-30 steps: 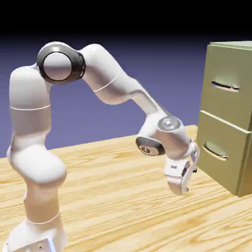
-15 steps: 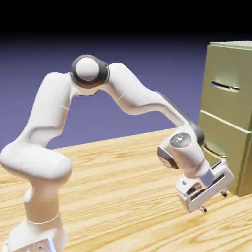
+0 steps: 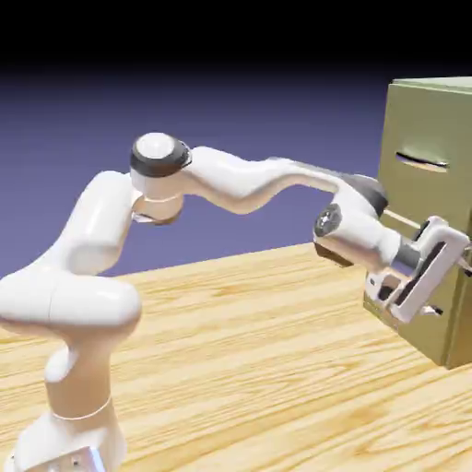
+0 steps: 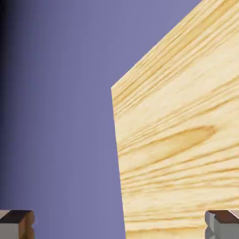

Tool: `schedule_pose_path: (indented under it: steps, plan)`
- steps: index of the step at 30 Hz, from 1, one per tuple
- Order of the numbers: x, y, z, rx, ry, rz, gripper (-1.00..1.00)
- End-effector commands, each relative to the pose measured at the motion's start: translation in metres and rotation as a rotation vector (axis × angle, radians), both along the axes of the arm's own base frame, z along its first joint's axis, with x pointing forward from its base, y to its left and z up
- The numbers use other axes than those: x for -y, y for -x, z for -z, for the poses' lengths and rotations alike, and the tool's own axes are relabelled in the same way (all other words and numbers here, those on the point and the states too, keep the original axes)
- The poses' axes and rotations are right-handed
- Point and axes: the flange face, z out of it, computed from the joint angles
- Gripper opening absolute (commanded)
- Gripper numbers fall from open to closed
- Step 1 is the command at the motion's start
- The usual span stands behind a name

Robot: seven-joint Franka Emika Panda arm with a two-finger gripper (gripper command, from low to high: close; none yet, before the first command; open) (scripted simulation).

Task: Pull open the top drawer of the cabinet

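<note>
No readable text, label or number — none anywhere.

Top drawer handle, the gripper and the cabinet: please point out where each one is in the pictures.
top drawer handle [image 3: 421, 163], exterior view, middle of the silver bar.
gripper [image 3: 454, 272], exterior view, between its open fingertips.
cabinet [image 3: 458, 334], exterior view, lower olive-green front near the corner.

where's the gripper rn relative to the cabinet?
Exterior view, right side: the gripper is open in front of the cabinet, level with the lower drawer, below the top drawer's handle.
</note>
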Motion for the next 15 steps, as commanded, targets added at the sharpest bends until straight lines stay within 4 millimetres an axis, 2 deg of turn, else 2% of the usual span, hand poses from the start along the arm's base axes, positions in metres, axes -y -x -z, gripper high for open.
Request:
schedule_pose_path:
  steps: [1,6,9,10,11,15]
  plan:
    - [-0.015,-0.006,-0.011,0.045,0.004,-0.021,0.0]
    - [-0.111,-0.028,-0.064,0.262,0.012,-0.174,0.0]
    - [-0.184,-0.032,-0.091,0.381,0.005,-0.302,0.0]
    - [-0.197,-0.031,-0.095,0.4,0.003,-0.326,0.0]
    - [-0.197,-0.031,-0.095,0.4,0.003,-0.326,0.0]
    - [-0.198,-0.064,-0.095,0.399,0.004,-0.326,0.0]
